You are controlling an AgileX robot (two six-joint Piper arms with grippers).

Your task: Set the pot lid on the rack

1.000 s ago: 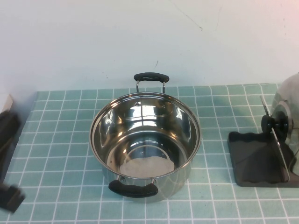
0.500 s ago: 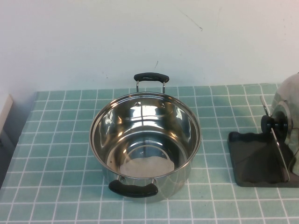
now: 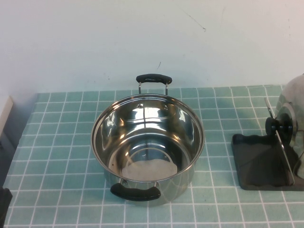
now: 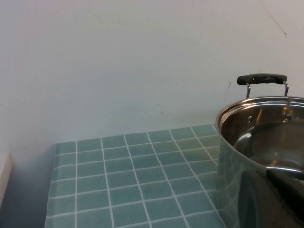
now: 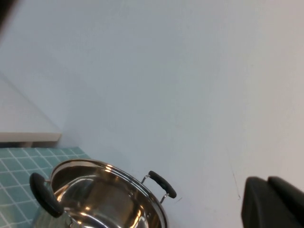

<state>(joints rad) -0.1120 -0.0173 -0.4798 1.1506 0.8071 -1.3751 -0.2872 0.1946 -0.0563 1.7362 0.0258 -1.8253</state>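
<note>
The pot lid (image 3: 293, 102) stands on its edge in the rack (image 3: 256, 161) at the table's right edge, its black knob (image 3: 273, 125) facing the pot. A wire divider leans against it. Neither gripper touches it. My left gripper (image 4: 273, 199) is low at the table's front left, beside the pot; its fingers lie together and hold nothing. A dark part of that arm (image 3: 4, 204) shows at the high view's bottom left corner. My right gripper (image 5: 271, 202) is raised and faces the wall, its fingers together and empty; it is out of the high view.
A deep steel pot (image 3: 147, 142) with two black handles stands open in the middle of the tiled table (image 3: 61, 142); it also shows in the left wrist view (image 4: 261, 137) and the right wrist view (image 5: 99, 194). A white wall runs behind.
My left arm has drawn back from the table's left edge to the bottom left corner. The pot, lid and rack have not moved.
</note>
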